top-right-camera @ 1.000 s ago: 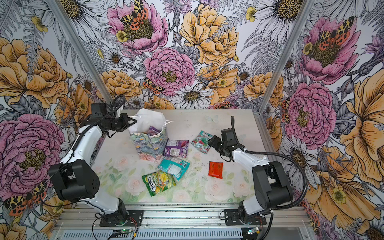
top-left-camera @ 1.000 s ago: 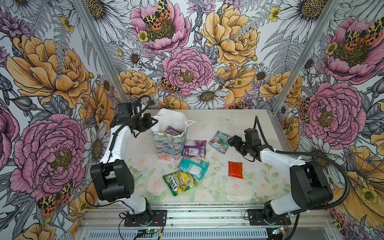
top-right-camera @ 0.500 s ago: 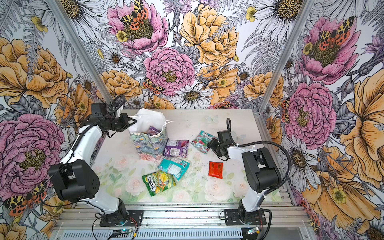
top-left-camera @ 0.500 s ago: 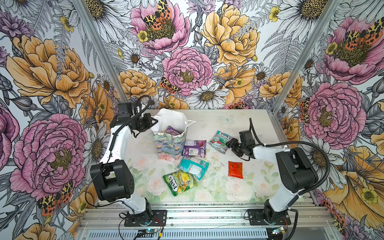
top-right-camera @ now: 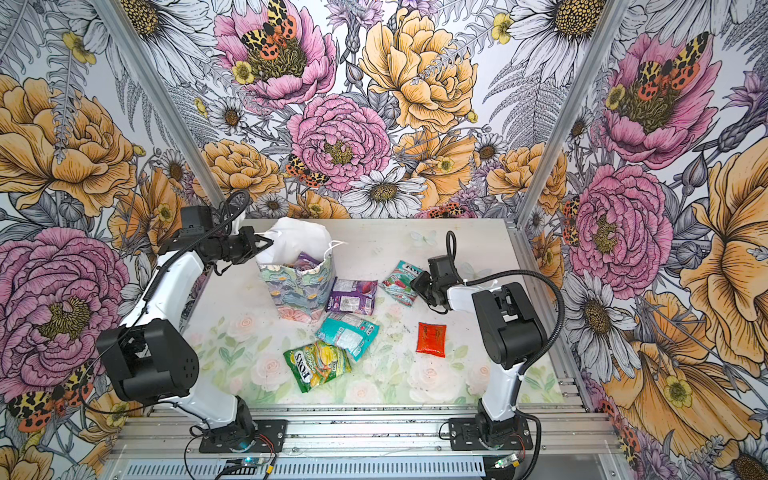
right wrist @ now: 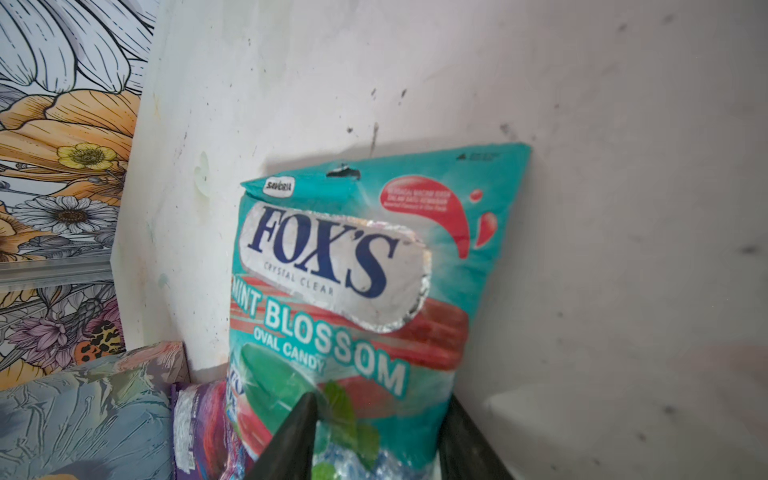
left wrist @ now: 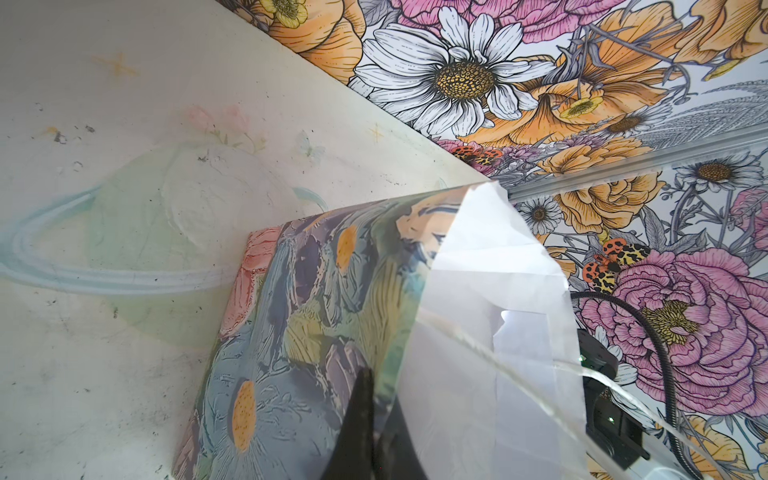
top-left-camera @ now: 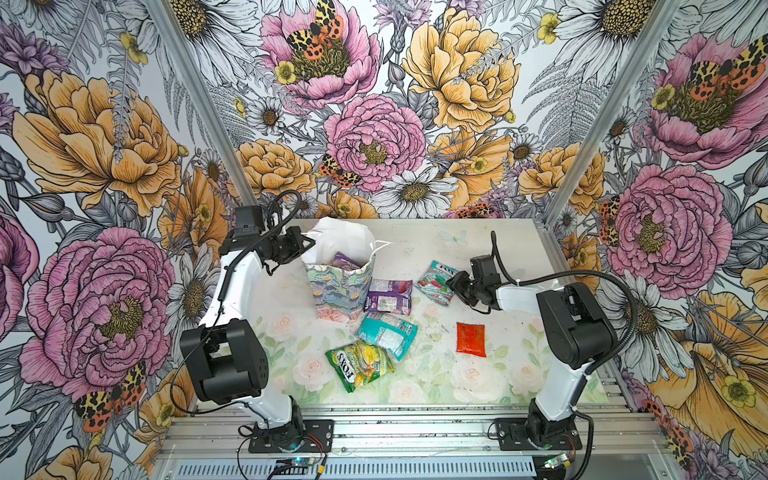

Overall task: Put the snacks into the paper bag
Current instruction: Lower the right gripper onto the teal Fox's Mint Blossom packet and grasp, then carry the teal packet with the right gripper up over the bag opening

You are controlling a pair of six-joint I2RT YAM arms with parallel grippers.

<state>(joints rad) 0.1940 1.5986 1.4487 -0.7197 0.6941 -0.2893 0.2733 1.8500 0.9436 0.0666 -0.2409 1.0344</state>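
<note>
While a purple packet (top-left-camera: 347, 262) shows inside the bag (top-left-camera: 340, 291), upright at the back of the worktop (top-left-camera: 478, 249) with the left fingers (left wrist: 361, 415) clamped on its rim, five snacks (top-left-camera: 386, 334) lie outside. Only top views show inside the bag. Only the right wrist view shows the right fingers (right wrist: 286, 440) apart astride the mint packet (right wrist: 345, 270); whether they grip it, I cannot tell.

The flower-printed paper bag (top-left-camera: 338, 291) stood upright and open, left of centre in both top views, with a purple packet (top-left-camera: 347, 261) poking out. To its right lay a second purple packet (top-left-camera: 388, 296) and a teal-red packet (top-left-camera: 436, 282). Below these lay a teal packet (top-left-camera: 386, 336), a green packet (top-left-camera: 359, 365) and a red sachet (top-left-camera: 471, 338).
</note>
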